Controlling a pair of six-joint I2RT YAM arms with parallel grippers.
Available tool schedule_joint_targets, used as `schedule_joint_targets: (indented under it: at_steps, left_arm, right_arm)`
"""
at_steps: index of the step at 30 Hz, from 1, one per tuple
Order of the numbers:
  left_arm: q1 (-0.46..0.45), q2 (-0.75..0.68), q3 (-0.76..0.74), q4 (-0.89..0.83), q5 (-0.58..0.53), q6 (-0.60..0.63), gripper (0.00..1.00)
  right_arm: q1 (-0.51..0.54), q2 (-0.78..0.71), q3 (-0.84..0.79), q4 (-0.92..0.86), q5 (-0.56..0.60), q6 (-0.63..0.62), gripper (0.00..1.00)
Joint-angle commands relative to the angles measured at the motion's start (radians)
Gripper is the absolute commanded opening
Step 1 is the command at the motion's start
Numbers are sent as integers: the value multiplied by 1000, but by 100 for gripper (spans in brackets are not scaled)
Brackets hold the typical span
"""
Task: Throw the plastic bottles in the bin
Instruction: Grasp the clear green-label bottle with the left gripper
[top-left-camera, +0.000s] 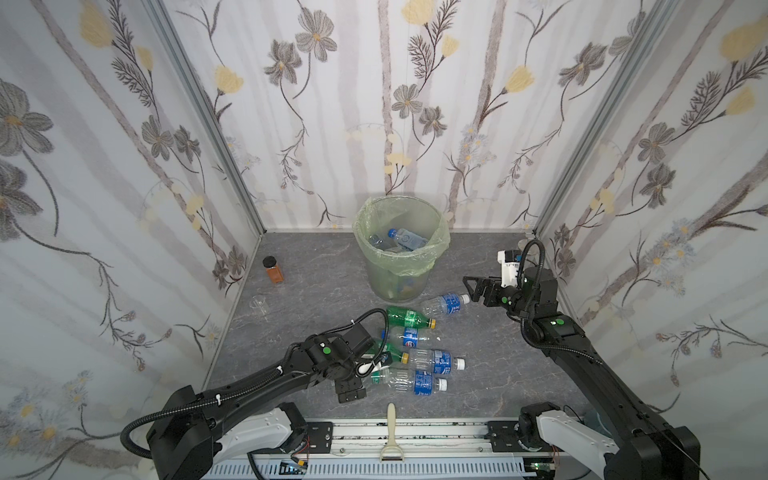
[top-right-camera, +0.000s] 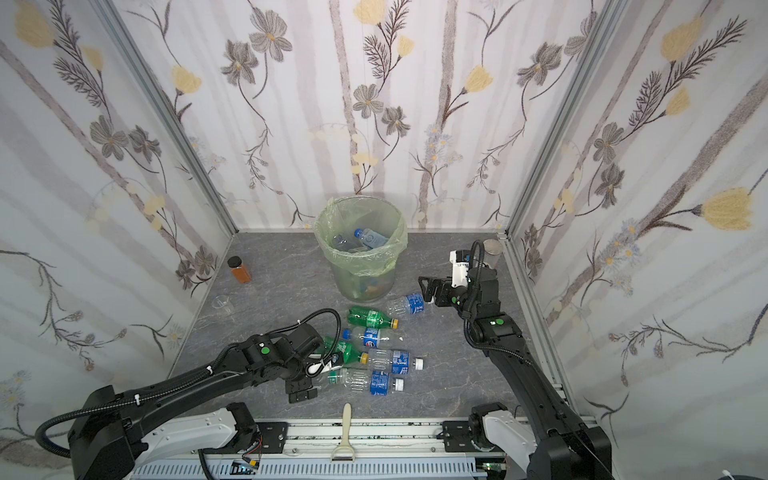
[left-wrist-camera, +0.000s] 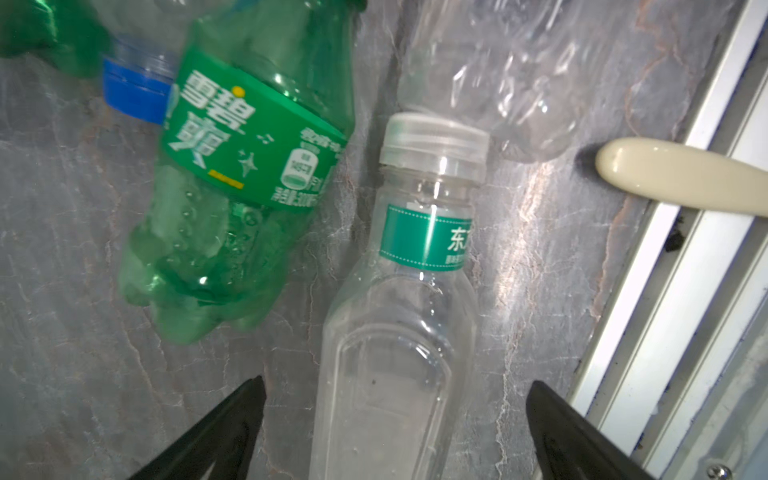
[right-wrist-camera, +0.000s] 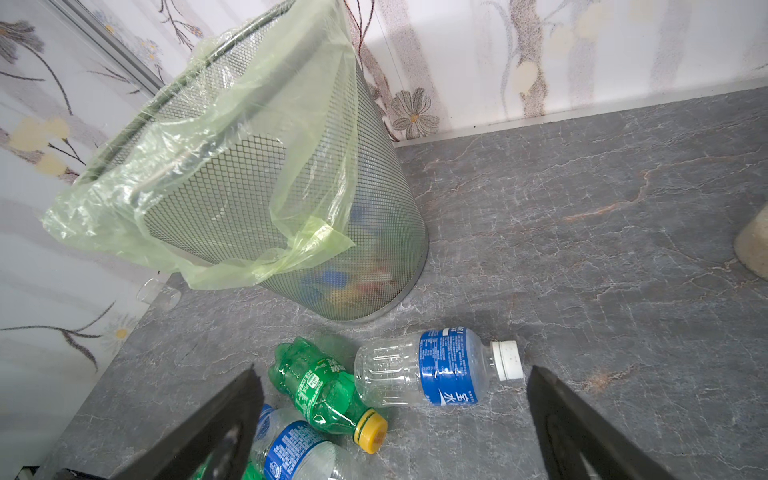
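Observation:
Several plastic bottles lie in a heap on the grey floor in front of the bin (top-left-camera: 440, 249) (right-wrist-camera: 270, 166), which holds more bottles. My left gripper (top-left-camera: 369, 376) (left-wrist-camera: 397, 382) is open and low over the heap. Its fingers stand either side of a clear bottle with a teal label (left-wrist-camera: 415, 291) without touching it. A green bottle (left-wrist-camera: 249, 166) lies beside that one. My right gripper (top-left-camera: 473, 289) (right-wrist-camera: 393, 370) is open and empty, hovering right of the bin near a blue-labelled, white-capped bottle (top-left-camera: 446, 303) (right-wrist-camera: 432, 370). A green yellow-capped bottle (top-left-camera: 409, 318) (right-wrist-camera: 324, 390) lies next to it.
An amber jar with a black lid (top-left-camera: 272, 270) and a small clear cup (top-left-camera: 258, 301) stand at the left wall. A beige cylinder (top-right-camera: 492, 249) stands in the back right corner. A cream peeler (top-left-camera: 390, 432) lies across the front metal rail (top-left-camera: 436, 436).

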Motion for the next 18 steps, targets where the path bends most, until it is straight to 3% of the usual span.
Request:
schedule_joint_targets:
  at_steps: [1,8,18]
  left_arm:
    - [-1,16,-14,-16,11,16,94]
    - [-18,81,-27,17,-2,17,85]
    - [-42,117,-42,53,-46,-5,72]
  right_arm:
    - [-2,8,-3,61,-10,4,100]
    - [-3,34,-41,110,-76,55,100]
    - [-5,11,-64,115,-84,50,99]
